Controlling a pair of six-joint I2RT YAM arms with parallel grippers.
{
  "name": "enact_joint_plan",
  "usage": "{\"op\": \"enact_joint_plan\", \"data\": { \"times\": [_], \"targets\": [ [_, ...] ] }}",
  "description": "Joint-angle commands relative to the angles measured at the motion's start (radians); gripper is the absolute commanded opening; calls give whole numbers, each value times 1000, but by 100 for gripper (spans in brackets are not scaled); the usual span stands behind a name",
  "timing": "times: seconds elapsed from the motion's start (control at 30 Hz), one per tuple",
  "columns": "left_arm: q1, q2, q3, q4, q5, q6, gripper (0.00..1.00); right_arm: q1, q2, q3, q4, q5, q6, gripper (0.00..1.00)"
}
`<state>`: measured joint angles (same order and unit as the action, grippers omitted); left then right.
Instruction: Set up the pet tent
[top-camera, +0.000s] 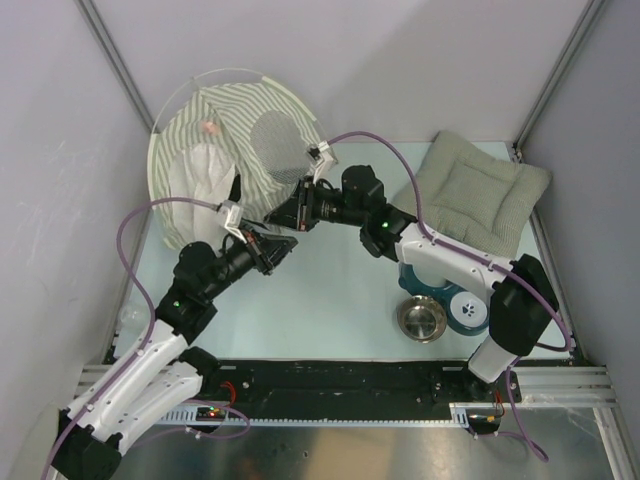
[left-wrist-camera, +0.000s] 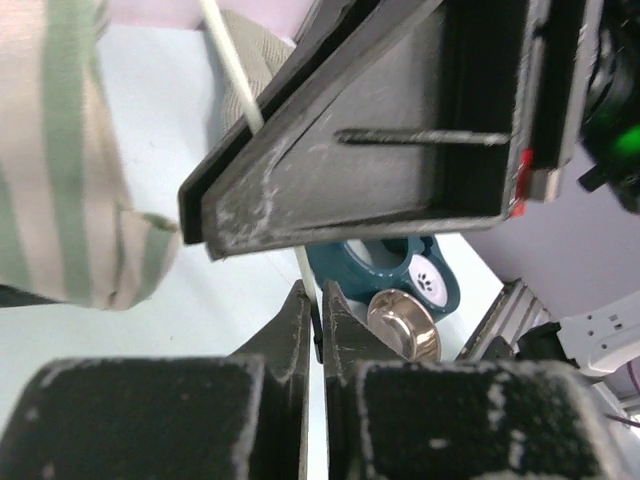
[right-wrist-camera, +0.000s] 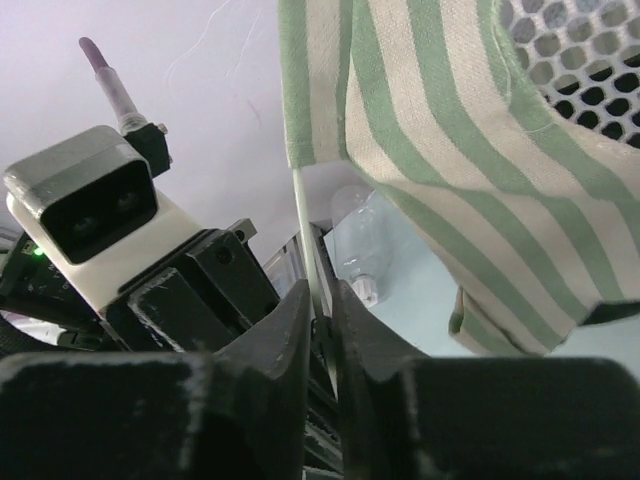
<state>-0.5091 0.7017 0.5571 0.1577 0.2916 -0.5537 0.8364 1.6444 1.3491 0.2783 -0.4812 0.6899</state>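
Note:
The pet tent (top-camera: 230, 150) lies at the back left, olive-and-white striped, with a grey mesh window (top-camera: 275, 140), a sheer white flap (top-camera: 200, 172) and a pink mark (top-camera: 210, 127). A thin white pole (top-camera: 232, 71) arcs around it. My left gripper (top-camera: 281, 250) and right gripper (top-camera: 287, 216) meet just in front of the tent. In the left wrist view the left gripper (left-wrist-camera: 320, 300) is shut on the white pole (left-wrist-camera: 303, 268), beside the striped fabric (left-wrist-camera: 60, 150). In the right wrist view the right gripper (right-wrist-camera: 322, 300) is just opening around the same pole (right-wrist-camera: 304, 220), below the fabric (right-wrist-camera: 450, 150).
A grey-green quilted cushion (top-camera: 480, 190) lies at the back right. A teal bowl stand (top-camera: 455, 302) and a steel bowl (top-camera: 422, 320) sit at the front right, also in the left wrist view (left-wrist-camera: 405, 325). A clear plastic bottle (right-wrist-camera: 355, 250) lies on the table.

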Motion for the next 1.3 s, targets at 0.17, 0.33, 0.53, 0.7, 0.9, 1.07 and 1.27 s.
{"op": "enact_joint_plan", "data": {
  "times": [0.17,0.33,0.53,0.7,0.9,1.07,1.27],
  "targets": [
    [10,27,90,-184,-13,220,0,-64,-27,16,-2,-181,102,41],
    [21,29,121,-227,-4,262,0,-80,-29,3,-59,-266,38,49],
    [38,33,131,-233,7,260,0,-74,-33,-12,-165,-319,-81,50],
    [45,31,131,-234,14,258,0,-60,-33,-41,-159,-330,-85,40],
    [47,33,126,-234,34,255,0,-41,7,-54,-30,-284,-20,38],
    [49,27,120,-234,35,253,0,-41,27,-54,35,-245,22,35],
    [53,21,114,-234,23,253,0,-44,-48,-54,-122,-127,-82,55]
  ]
}}
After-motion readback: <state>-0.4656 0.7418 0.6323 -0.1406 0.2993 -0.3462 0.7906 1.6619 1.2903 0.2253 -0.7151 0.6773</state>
